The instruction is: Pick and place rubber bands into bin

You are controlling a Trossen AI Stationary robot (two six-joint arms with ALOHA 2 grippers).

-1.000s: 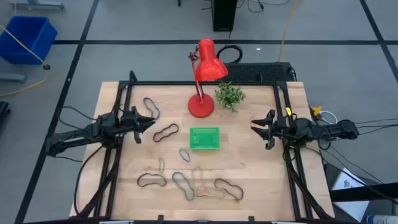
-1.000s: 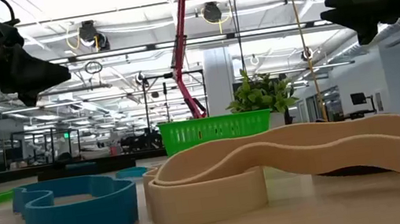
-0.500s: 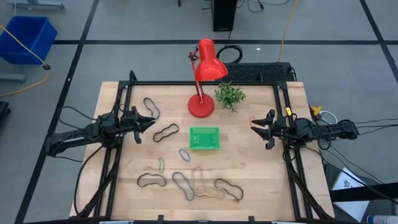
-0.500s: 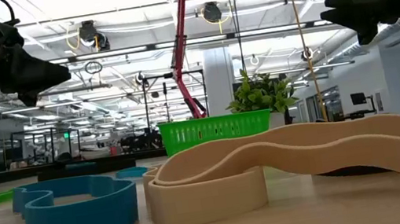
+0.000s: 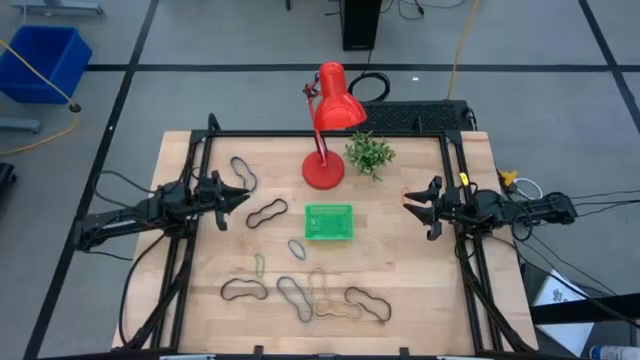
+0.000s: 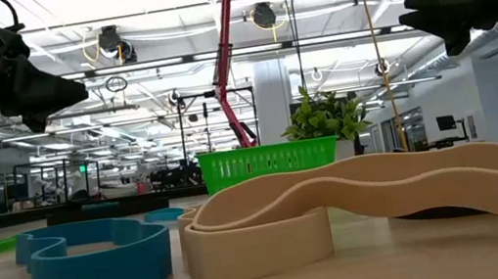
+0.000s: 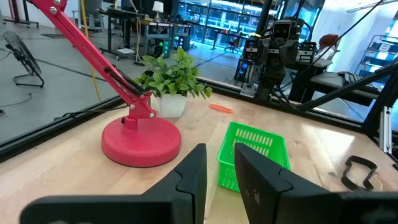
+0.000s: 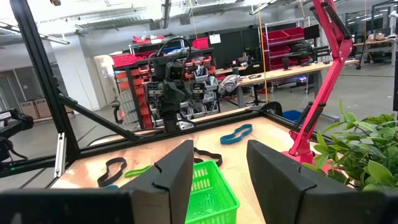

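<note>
A: From above, where does everything sit?

B: The bin (image 5: 328, 222) is mid-table, just in front of the red lamp (image 5: 327, 130) and the small plant (image 5: 369, 153). The rubber bands (image 5: 266, 212) lie loose on the wood: two to the bin's left, the others scattered toward the front edge, except an orange one by the right gripper. None shows inside the bin. The left gripper (image 5: 243, 196) hangs by the bands left of the bin; the right gripper (image 5: 409, 201) is off to the bin's right. Both carry nothing.

A: And at table level?

B: A blue band (image 6: 99, 259) and a tan band (image 6: 357, 202) fill the foreground, with the bin (image 6: 268, 163) behind them. Both grippers are well above the tabletop.

A: The left wrist camera?

B: Its fingers (image 7: 193, 177) stand a narrow gap apart, nothing between them. Beyond are the lamp base (image 7: 141, 140) and the bin (image 7: 254, 149).

A: The right wrist?

B: Those fingers (image 8: 177, 174) are part open and empty, the bin (image 8: 211, 193) showing between them, bands (image 8: 115, 168) on the table farther off.
</note>
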